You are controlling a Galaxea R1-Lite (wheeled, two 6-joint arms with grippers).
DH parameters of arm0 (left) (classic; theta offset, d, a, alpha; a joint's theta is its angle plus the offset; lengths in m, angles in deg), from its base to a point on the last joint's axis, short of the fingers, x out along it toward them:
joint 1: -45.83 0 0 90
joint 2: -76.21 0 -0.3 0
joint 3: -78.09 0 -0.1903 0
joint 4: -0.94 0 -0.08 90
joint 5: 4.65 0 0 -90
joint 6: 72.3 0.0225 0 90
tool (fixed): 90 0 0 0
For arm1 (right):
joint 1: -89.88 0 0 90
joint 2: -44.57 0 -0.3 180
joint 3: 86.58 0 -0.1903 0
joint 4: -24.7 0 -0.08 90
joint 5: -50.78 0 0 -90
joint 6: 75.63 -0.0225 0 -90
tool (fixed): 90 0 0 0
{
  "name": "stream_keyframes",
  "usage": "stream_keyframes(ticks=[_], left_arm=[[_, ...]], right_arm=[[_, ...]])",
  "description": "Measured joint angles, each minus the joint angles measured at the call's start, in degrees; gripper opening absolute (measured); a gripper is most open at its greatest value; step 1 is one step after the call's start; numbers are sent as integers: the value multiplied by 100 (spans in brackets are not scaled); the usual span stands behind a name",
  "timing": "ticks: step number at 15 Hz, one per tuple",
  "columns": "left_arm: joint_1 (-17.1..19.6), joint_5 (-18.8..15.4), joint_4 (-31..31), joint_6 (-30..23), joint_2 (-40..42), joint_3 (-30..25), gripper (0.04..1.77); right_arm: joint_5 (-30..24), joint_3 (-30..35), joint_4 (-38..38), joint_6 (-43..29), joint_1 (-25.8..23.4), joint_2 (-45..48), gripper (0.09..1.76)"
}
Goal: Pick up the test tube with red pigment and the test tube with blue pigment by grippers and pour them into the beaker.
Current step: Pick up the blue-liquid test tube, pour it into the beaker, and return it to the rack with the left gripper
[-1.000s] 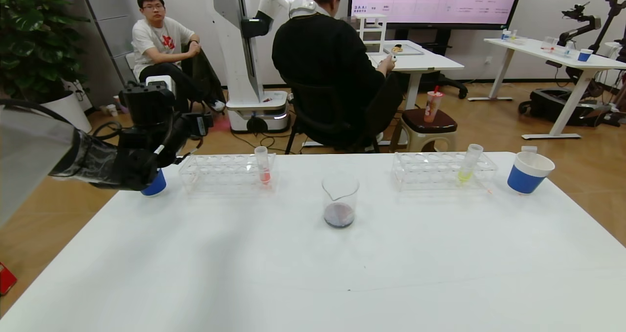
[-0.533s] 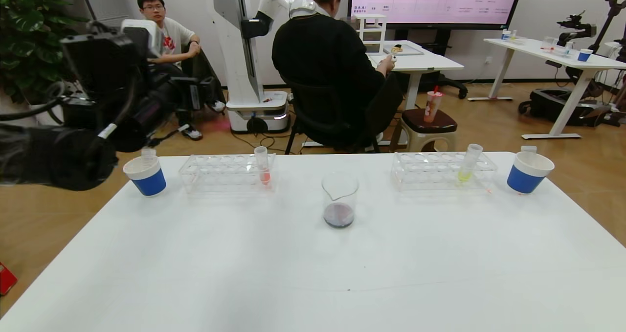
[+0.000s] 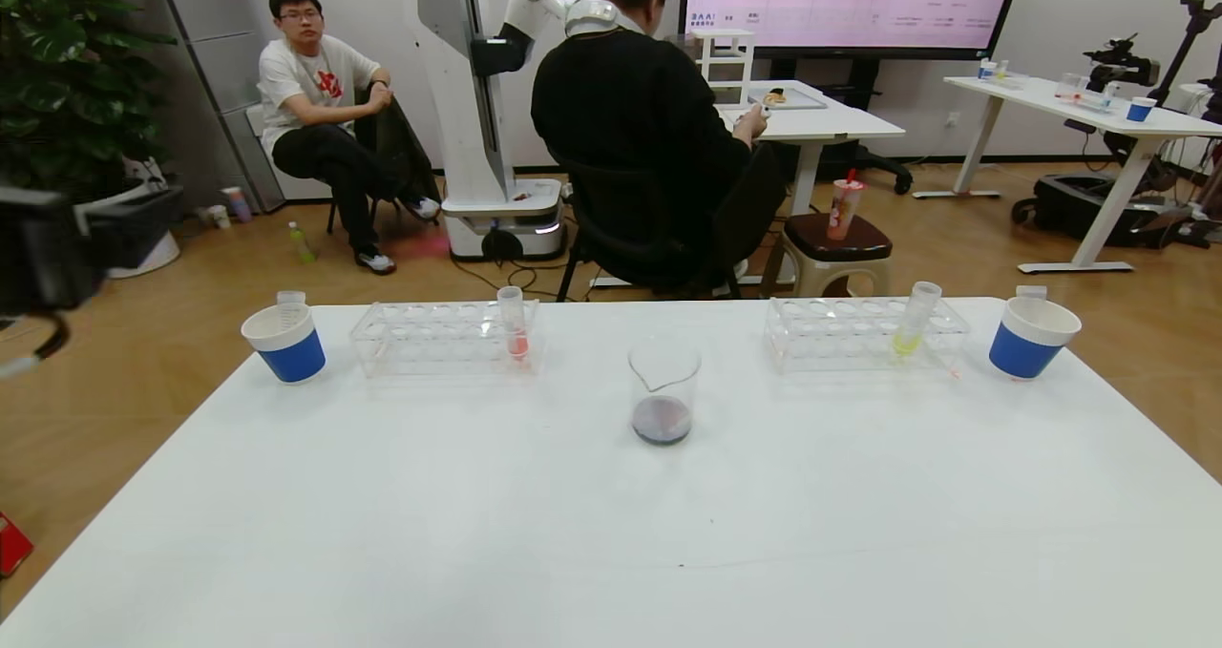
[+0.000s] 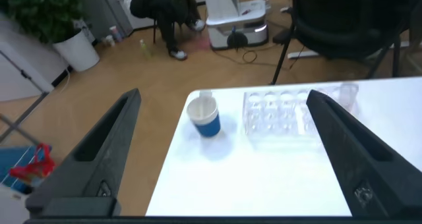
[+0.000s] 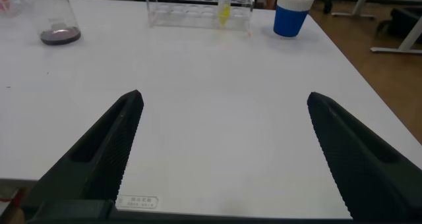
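Observation:
The beaker [image 3: 663,390] stands mid-table with dark purplish liquid in its bottom; it also shows in the right wrist view [image 5: 58,16]. A clear tube top sticks out of the left cup [image 3: 284,343] and one out of the right cup [image 3: 1034,336]; their contents are hidden. No turquoise-blue liquid shows in any tube. A tube with pinkish-red liquid [image 3: 514,328] stands in the left rack [image 3: 444,338]. My left gripper [image 4: 223,97] is open and empty, up and back from the left cup [image 4: 204,116]. My right gripper [image 5: 224,99] is open and empty over the near right table.
The right rack [image 3: 867,333] holds a yellow-green tube [image 3: 912,322]. My left arm [image 3: 57,247] hangs off the table's left edge. People, chairs and another robot are behind the table's far edge.
My left arm has lifted away from the left cup and pulled back to the left, almost out of the head view. The tubes, cups and beaker have not moved.

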Motion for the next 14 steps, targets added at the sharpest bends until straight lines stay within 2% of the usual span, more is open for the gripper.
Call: stream_keyframes(ticks=[2, 4, 6, 8, 10, 12, 14], left_arm=[[18, 113, -1293, 6, 1093, -105, 175], [29, 155, -2248, 17, 2089, -155, 175], [40, 144, -2854, 39, 2909, -218, 175], [201, 96, -3249, 80, 3539, -325, 175], [540, -223, -3345, 133, 4011, -463, 175], [877, -761, -3352, 144, 4492, -612, 175], [1019, -1287, -3343, 118, 5038, -745, 175]], right_arm=[[5, 0, 0, 0, 0, 0, 174], [2, 0, 0, 0, 0, 0, 174], [0, 0, 0, 0, 0, 0, 174], [0, 0, 0, 0, 0, 0, 174], [0, 0, 0, 0, 0, 0, 174], [0, 0, 0, 0, 0, 0, 174], [2, 0, 0, 0, 0, 0, 174]])
